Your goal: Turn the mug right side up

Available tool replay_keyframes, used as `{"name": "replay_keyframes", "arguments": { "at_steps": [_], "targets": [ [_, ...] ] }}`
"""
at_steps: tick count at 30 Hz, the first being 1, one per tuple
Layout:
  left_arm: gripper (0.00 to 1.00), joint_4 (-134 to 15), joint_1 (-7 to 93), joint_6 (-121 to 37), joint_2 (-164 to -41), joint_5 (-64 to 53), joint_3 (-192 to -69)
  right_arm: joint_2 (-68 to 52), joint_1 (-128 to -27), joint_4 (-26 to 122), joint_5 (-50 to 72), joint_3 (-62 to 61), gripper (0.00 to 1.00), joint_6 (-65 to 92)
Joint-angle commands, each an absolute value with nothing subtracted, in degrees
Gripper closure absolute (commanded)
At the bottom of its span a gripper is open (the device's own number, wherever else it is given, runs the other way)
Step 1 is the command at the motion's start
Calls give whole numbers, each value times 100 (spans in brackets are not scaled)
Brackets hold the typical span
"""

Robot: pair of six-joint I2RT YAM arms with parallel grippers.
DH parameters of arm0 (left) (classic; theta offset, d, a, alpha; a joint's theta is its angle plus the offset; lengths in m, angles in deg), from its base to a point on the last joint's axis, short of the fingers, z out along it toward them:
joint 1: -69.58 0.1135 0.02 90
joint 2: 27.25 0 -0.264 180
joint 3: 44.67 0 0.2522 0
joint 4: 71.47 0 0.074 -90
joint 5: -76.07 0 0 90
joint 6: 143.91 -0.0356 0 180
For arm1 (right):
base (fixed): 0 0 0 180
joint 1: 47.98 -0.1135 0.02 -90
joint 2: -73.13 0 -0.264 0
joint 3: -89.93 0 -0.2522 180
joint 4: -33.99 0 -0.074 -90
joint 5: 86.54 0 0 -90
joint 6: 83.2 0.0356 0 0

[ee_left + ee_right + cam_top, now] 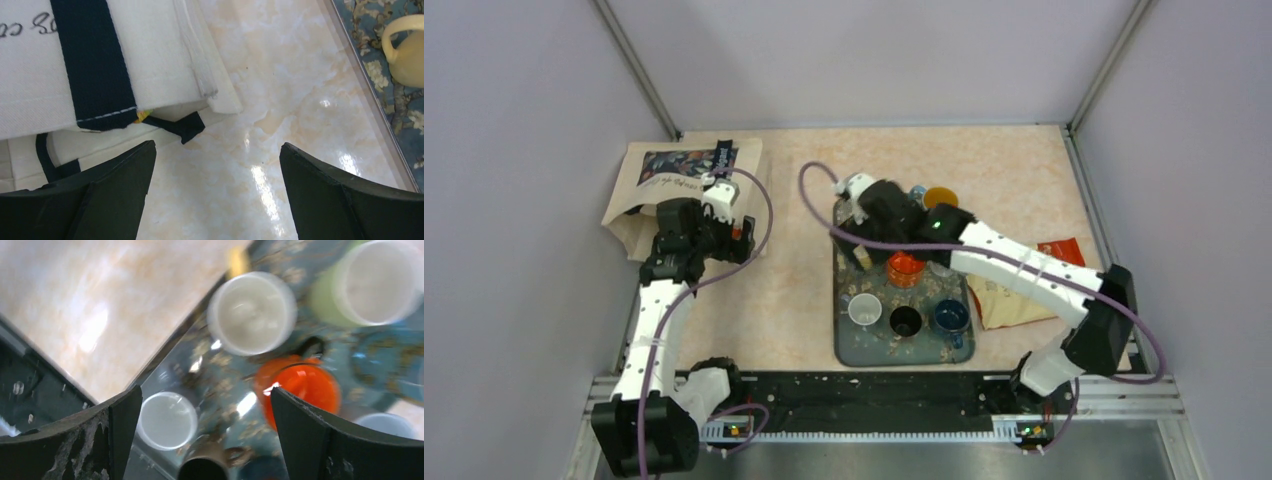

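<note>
**Writing**
- Tote bag (686, 170), far left of the table (774, 290): it carries a dark printed panel and one line of script, both too small to read from above. The left wrist view catches only cut-off ends of cursive letters, which are not legible. A dark strap (92, 60) runs down the cloth.
- Red packet (1064, 250), right of the tray: no print can be made out.

**My grippers**
- Left gripper (216, 150): jaws spread wide with nothing between them, over bare table just beside the bag's corner.
- Right gripper (200, 400): jaws spread wide and holding nothing, above the tray and looking down on the cups.

**Task item**
- Mug (407, 55): pale yellow, with its handle showing, on the floral tray (864, 350) by its left edge. The right wrist view shows a whitish round face at that spot. Because of the blur I cannot tell whether that face is the base or the mouth.

**Surroundings**
- Near row on the tray: white cup (864, 310), black cup (905, 321), blue cup (950, 317). The orange cup (905, 268) stands behind them.
- Green cup (372, 282) with a white inside: seen only by the right wrist camera, since my right arm covers that part of the tray from above.
- Blue mug with an orange-yellow inside at the tray's far edge.
- Tan pouch (1004, 300), right of the tray and partly under my right arm, beside the red packet.
</note>
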State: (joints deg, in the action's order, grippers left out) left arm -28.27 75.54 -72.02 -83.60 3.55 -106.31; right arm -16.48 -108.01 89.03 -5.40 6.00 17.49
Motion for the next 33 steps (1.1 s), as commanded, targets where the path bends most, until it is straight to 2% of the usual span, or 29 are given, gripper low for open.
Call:
{"name": "replay_keyframes", "arguments": {
  "at_steps": [1, 8, 11, 14, 18, 25, 33],
  "targets": [
    [1, -4218, 7590, -6937, -8347, 355, -10310, -899, -9514, 8199, -115, 555, 1, 1511],
    [1, -6808, 7587, -5897, -8796, -25, -9533, 261, -6503, 6476, 255, -1048, 1, 1773],
    [1, -7741, 7582, -5760, -9066, -34, -9161, 466, -5271, 6226, 626, -1599, 1, 1848],
    [1, -8510, 7554, -5652, -9403, -181, -8840, 588, -4347, 5793, 318, -2259, 1, 2031],
    [1, -9275, 7539, -5606, -9735, -119, -8515, 933, -4131, 4303, -552, -3424, 1, 2003],
    [1, -10460, 7534, -5535, -9946, 11, -7796, 1387, -4130, 997, -738, -5862, 1, 1762],
    [1, -11342, 7537, -5412, -10505, -613, -7619, 1124, -4138, -652, -360, -6869, 1, 1617]
  ]
}}
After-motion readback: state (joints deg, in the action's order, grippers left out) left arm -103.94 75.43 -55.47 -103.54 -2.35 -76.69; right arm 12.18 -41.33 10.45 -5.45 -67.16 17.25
